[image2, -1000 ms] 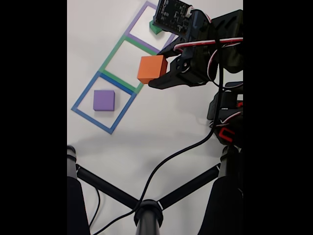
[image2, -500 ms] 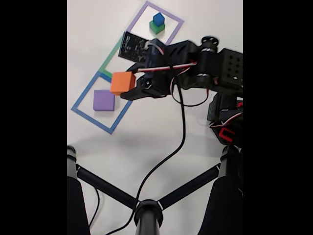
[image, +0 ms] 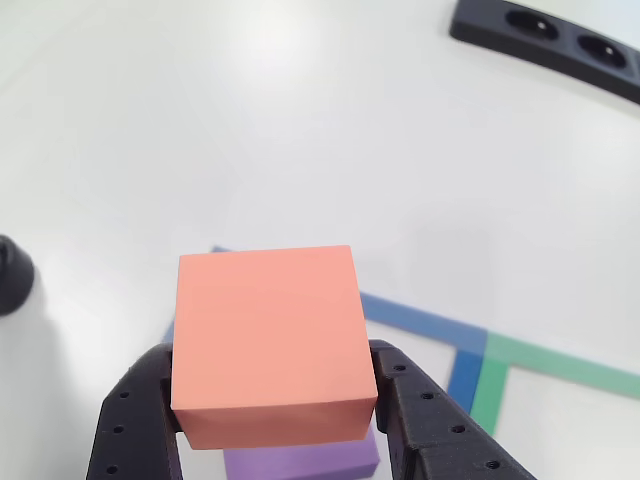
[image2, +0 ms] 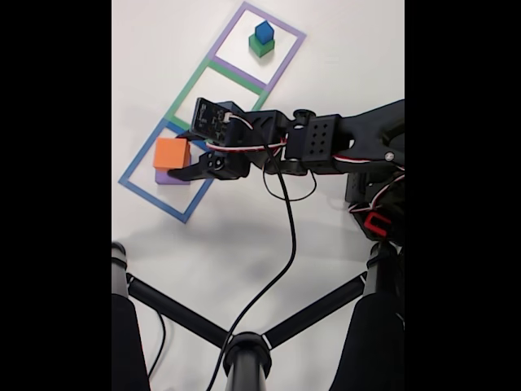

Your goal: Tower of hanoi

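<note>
The black two-finger gripper point(image: 272, 420) is clamped on the orange cube point(image: 268, 340), one jaw on each side; directly below the jaws sits a purple cube point(image: 300, 462), seemingly not touching, inside the blue tape square point(image2: 138, 160).

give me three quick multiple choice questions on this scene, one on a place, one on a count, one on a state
1. Where is the orange cube?
A. over the purple cube in the blue square
B. in the green square
C. on the bare table

2. How many cubes show in the fixed view?
A. two
B. three
C. four

3. What is the tool doing?
A. open and empty
B. shut on the orange cube
C. shut on the purple cube

Answers: 1 A, purple shows directly under it. 2 C, orange, purple, and a blue cube on a green cube. 3 B, fingers press both its sides.
</note>
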You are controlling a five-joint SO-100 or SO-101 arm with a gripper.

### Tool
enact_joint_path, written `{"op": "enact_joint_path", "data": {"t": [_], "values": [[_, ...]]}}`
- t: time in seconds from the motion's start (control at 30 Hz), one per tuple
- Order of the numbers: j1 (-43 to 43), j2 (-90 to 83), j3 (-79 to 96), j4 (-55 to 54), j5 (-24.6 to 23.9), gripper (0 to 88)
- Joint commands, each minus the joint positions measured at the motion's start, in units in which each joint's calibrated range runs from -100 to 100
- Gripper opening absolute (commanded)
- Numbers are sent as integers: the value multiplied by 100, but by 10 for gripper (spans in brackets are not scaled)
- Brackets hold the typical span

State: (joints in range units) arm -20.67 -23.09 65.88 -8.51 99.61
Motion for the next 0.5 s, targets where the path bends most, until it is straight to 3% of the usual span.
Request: {"op": "enact_joint_path", "data": {"t": [0.0, 0.47], "values": [[-64, 594, -23, -1136, 39, 84], [-72, 1956, -5, -2666, 39, 82]]}}
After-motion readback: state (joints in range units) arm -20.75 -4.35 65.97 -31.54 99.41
